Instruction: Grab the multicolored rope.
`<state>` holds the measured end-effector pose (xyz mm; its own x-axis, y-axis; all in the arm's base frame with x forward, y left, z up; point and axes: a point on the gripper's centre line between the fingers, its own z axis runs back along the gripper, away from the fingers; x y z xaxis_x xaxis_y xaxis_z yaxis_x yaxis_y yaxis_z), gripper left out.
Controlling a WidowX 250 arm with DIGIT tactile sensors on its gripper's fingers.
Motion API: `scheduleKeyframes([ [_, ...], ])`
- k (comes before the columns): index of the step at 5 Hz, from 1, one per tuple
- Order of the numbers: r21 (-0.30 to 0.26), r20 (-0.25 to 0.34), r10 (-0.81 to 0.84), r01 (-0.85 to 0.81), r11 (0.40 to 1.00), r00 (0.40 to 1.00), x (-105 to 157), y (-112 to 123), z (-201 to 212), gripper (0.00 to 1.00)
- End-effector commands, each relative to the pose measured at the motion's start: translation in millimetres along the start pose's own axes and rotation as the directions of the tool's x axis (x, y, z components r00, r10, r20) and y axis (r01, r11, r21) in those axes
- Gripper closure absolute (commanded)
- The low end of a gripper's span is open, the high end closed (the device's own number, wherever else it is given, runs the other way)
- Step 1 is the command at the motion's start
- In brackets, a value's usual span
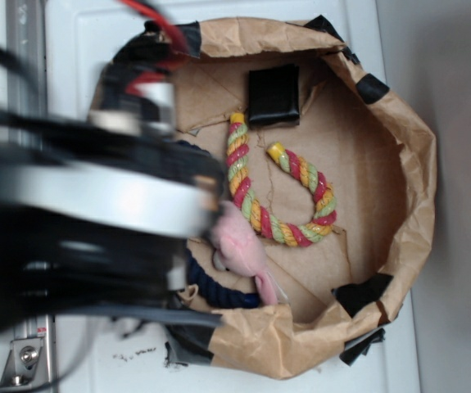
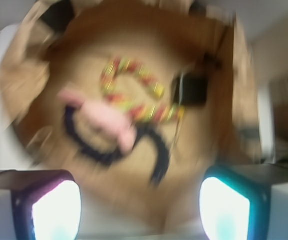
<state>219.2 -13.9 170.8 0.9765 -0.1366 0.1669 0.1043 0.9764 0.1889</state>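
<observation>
The multicolored rope point(image 1: 278, 196) lies bent in a U on the brown paper floor, its yellow-capped ends pointing up in the exterior view. It shows blurred in the wrist view, the multicolored rope point(image 2: 133, 92) lying above the pink toy. My gripper point(image 2: 139, 207) hangs high over the bin, well short of the rope, with its lit fingertips point(image 2: 56, 210) wide apart and nothing between them. In the exterior view the blurred arm point(image 1: 79, 188) covers the left side and hides the gripper.
A brown paper wall point(image 1: 399, 164) rings the bin. A pink plush toy point(image 1: 239, 241) lies over a navy blue rope point(image 1: 219, 291) at the rope's left. A black square patch point(image 1: 273, 94) sits on the floor near the rope's ends.
</observation>
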Motion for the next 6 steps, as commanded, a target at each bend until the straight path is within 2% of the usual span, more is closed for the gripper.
scheduleKeyframes([
  [1, 0.021, -0.049, -0.271, 0.272, 0.962, 0.961, 59.6, 22.7, -83.8, 0.0],
  [2, 0.009, -0.108, -0.24, 0.242, 0.97, 0.965, 70.7, 16.9, -118.4, 0.0],
  [3, -0.026, -0.133, -0.231, 0.23, 0.973, 0.964, 73.4, 19.6, -133.7, 0.0],
  [4, -0.021, -0.186, -0.267, 0.267, 0.963, 0.946, 67.1, 1.3, -154.5, 0.0],
  [5, -0.104, -0.229, -0.319, 0.303, 0.947, 0.92, 56.5, -22.4, -170.6, 0.0],
  [6, -0.243, -0.186, -0.386, 0.338, 0.909, 0.904, 43.5, -43.1, -160.7, 0.0],
])
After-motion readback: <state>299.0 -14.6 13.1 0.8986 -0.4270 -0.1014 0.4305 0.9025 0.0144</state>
